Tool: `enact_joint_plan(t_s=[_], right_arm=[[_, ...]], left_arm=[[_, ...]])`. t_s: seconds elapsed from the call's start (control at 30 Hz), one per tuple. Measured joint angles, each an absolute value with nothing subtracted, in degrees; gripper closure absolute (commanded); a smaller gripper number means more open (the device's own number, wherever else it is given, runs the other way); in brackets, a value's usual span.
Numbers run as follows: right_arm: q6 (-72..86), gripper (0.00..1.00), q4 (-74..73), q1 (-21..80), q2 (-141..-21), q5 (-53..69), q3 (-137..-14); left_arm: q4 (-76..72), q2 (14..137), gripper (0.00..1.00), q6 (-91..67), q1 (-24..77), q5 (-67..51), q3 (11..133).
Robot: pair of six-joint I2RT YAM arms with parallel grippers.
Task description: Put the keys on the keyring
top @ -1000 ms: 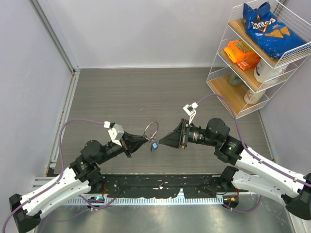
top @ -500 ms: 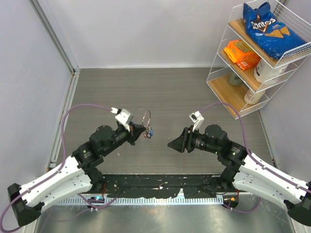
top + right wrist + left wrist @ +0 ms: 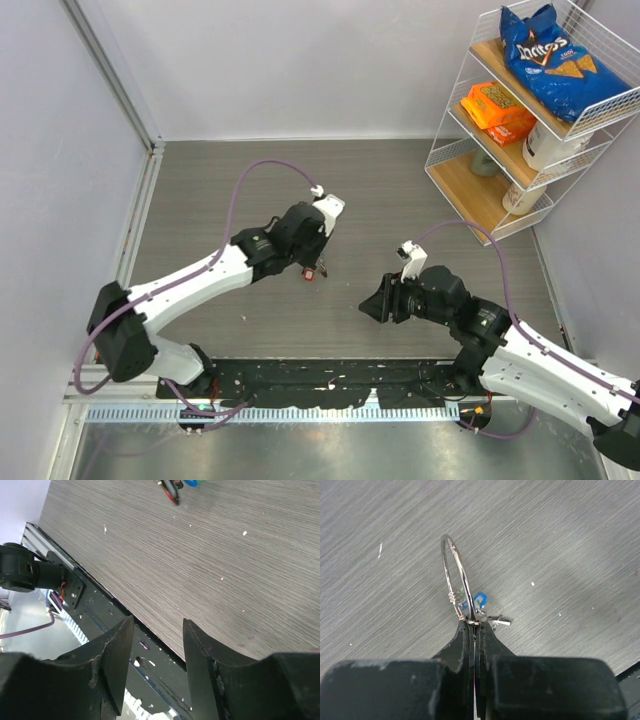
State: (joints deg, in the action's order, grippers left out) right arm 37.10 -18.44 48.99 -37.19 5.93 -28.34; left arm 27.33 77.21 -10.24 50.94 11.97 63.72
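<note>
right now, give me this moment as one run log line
left fingers: shut on keyring | keys: blue tag at keyring, beside grip | right fingers: open, empty

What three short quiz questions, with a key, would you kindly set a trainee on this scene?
1. True or false: the right gripper holds a key.
2. Name the thing that the left gripper is shut on.
3. Choose: the plastic tag beside that thing in the left wrist view is A yellow, B blue, C pink.
Key: 1 false, its jaws stand open and empty. 2 the keyring. 3 B.
</note>
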Motion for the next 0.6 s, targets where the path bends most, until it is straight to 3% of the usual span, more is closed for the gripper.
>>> enact_joint_plan(t_s=[0.1, 0.13, 0.17, 0.5, 0.6], right_arm=[[36.47, 0.49, -19.42, 48.99, -35.9, 5.5, -27.2], [36.25, 0.49, -19.81, 48.99, -35.55, 5.39, -26.96], [36.03, 0.49, -20.18, 48.99, -35.2, 5.3, -26.76], [34.09, 0.47, -22.39, 48.99, -32.99, 3.97, -26.65], [33.69, 0.39, -22.37, 48.99, -33.47, 3.7, -26.65]], left_arm=[[29.61, 83.79, 0.59, -9.61, 50.94, 12.08, 67.7], [29.85, 85.14, 0.36, -9.41, 50.94, 12.32, 68.05], [30.13, 86.46, 0.31, -9.45, 50.94, 12.56, 68.14], [30.94, 85.84, 0.28, -8.69, 50.94, 15.51, 68.34], [30.5, 82.91, 0.22, -8.71, 50.94, 15.66, 67.7]])
